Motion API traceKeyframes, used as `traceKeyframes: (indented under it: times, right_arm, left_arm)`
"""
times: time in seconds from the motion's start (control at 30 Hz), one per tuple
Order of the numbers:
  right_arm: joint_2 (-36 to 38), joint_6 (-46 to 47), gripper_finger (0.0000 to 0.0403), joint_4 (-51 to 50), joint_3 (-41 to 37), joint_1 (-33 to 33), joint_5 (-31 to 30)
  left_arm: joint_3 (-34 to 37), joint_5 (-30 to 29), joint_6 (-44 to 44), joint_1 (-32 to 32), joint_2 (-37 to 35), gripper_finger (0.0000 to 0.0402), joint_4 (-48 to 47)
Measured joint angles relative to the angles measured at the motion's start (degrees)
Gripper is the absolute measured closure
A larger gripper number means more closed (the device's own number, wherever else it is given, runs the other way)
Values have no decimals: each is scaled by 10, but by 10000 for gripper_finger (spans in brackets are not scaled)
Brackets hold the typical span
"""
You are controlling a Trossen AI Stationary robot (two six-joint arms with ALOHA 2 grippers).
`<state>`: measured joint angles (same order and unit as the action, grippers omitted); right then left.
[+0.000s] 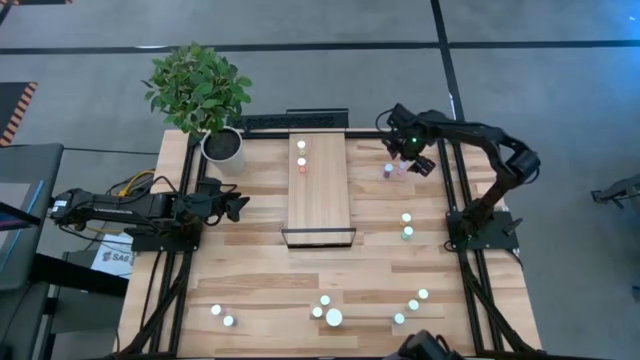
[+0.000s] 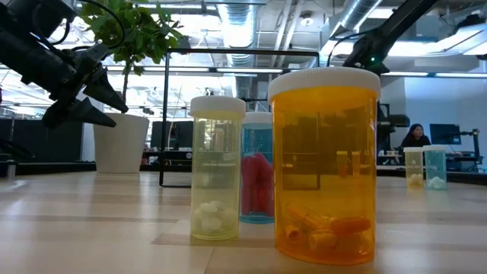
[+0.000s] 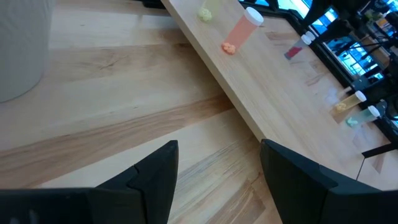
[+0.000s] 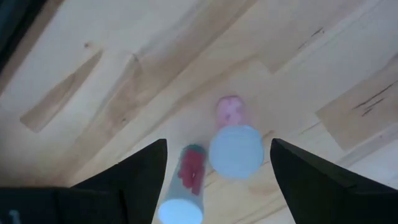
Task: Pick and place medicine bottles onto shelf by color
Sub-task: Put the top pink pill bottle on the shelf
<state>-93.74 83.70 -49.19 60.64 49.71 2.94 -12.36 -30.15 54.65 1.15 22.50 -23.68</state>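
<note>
The right gripper (image 1: 402, 158) hangs with its fingers spread wide and empty over a pink and a red-filled medicine bottle (image 4: 235, 149) standing side by side on the table right of the shelf (image 1: 320, 195), which already carries two bottles (image 1: 301, 153); the left gripper (image 1: 238, 206) waits open and empty left of the shelf

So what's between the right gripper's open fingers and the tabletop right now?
Right wrist view: two bottles beneath the right gripper, a pink bottle and a red-filled bottle.

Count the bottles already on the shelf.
2. Both stand at the far end of the shelf: a yellowish bottle nearest the end, and an orange bottle just in front of it. None looks hidden.
</note>
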Motion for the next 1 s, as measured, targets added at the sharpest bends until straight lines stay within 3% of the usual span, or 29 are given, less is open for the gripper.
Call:
traceKeyframes:
  times: [0.67,1.0]
  right_arm:
    - [-12,-90,144,16,0,24,32]
    - [-12,-92,242,16,0,8,33]
  left_arm:
    - [0,0,0,0,0,189,0]
    - [0,0,0,0,0,189,0]
